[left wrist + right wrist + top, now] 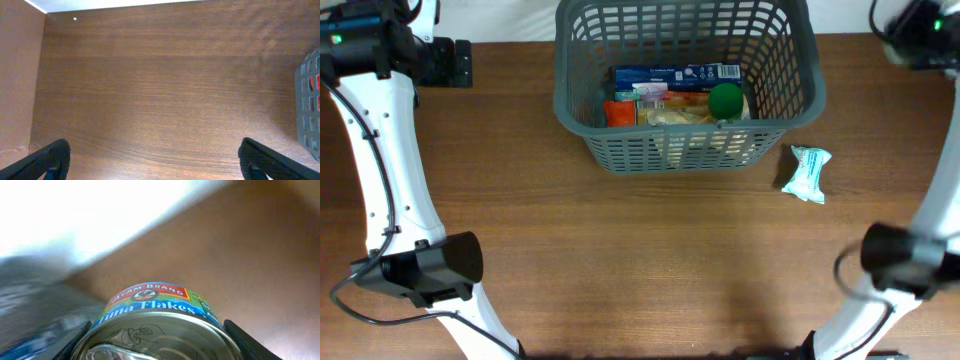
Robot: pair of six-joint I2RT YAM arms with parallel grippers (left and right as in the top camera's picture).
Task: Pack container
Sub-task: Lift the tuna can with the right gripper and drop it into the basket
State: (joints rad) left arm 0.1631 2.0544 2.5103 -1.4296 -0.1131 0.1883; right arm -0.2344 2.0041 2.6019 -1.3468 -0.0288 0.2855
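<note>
The dark grey slotted container (685, 150) stands at the back middle of the table; its corner shows at the right edge of the left wrist view (310, 110). It holds a blue box (675, 74), a green ball (725, 100) and an orange packet (620, 112). My right gripper (157, 342) is shut on a tuna flakes can (150, 305), held off the table; in the overhead view it is a blur at the far right corner (920, 30). My left gripper (155, 160) is open and empty over bare table, left of the container (450, 62).
A white and teal packet (807, 172) lies on the table just right of the container's front corner. The arm bases stand at the front left (430, 270) and the front right (900, 260). A white wall runs behind the table.
</note>
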